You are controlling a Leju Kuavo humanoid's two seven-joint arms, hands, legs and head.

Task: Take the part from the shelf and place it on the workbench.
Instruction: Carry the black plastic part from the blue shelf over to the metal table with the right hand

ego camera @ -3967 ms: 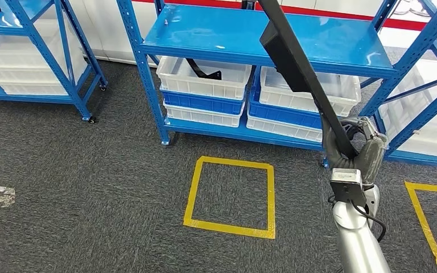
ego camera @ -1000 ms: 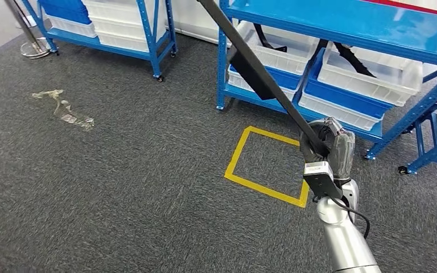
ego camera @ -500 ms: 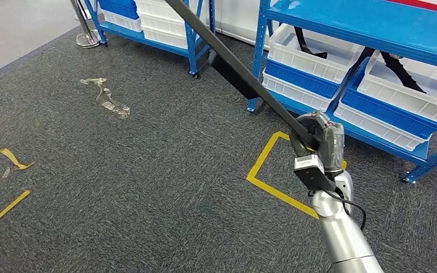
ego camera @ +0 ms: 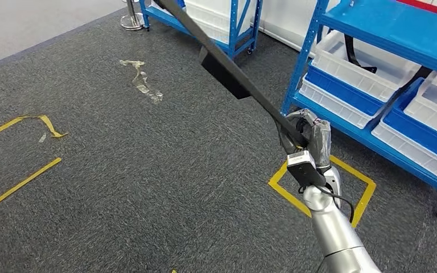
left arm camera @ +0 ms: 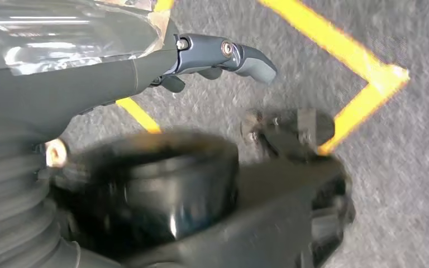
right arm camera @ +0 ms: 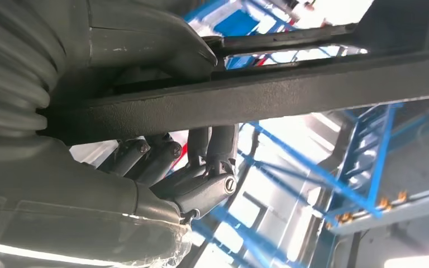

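Note:
The part (ego camera: 227, 71) is a long black bar with a flat wider plate partway along it. It slants up from my right hand (ego camera: 307, 136) toward the far left, above the carpet. My right hand grips its lower end, and in the right wrist view the dark fingers (right arm camera: 201, 156) wrap under the bar (right arm camera: 290, 89). My left hand (left arm camera: 218, 53) hangs over the carpet with its fingers stretched out and nothing in them.
Blue shelving (ego camera: 387, 23) with white and blue bins (ego camera: 370, 79) stands at the right, with black parts in the bins. A yellow tape square (ego camera: 287, 190) marks the carpet under my right arm. A clear plastic scrap (ego camera: 142, 82) and more yellow tape (ego camera: 17, 182) lie to the left.
The whole picture has shifted right, so the camera has turned left, away from the shelves. My right hand keeps the same grip on the bar.

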